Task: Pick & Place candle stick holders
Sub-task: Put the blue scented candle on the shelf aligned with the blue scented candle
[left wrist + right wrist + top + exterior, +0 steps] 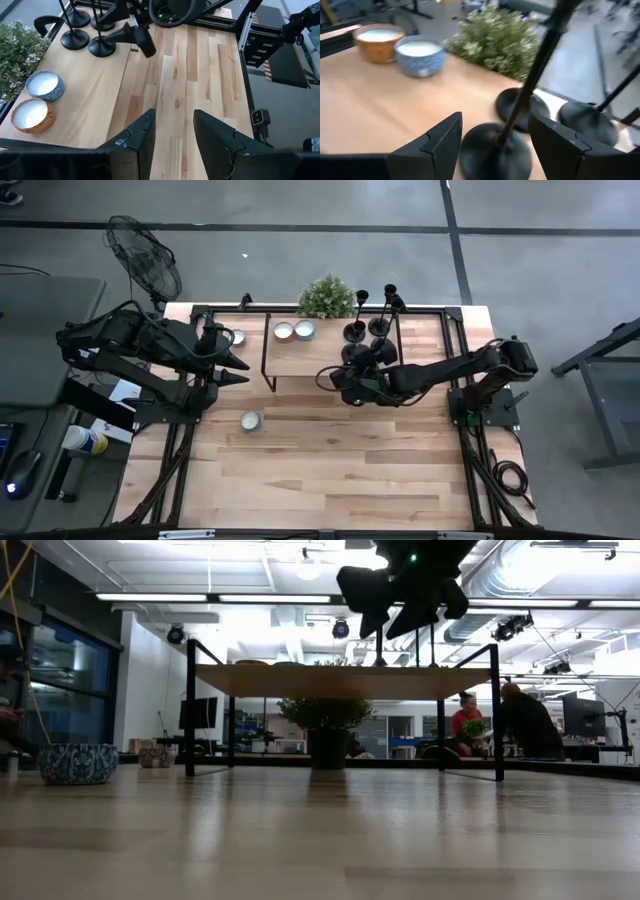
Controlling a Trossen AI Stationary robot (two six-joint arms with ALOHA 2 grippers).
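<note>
A candle stick holder [495,147] stands between the open right hand's [492,145] fingers.

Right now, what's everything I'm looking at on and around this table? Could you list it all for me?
candle stick holders: four, matte black, clustered at the right end of the raised shelf
raised shelf: one, wood top on a black frame, at the back of the table
candle bowls on shelf: two, one blue and one orange, side by side near the plant
plant: one, green, at the shelf's back edge
candle bowls on table: two, one bluish in front of the shelf, one brownish by the left arm
fan: one, black, on the floor beyond the table's left corner
people: at least two, far back in the room
left gripper: open, waiting at the left
right gripper: open, astride a holder's base
</note>
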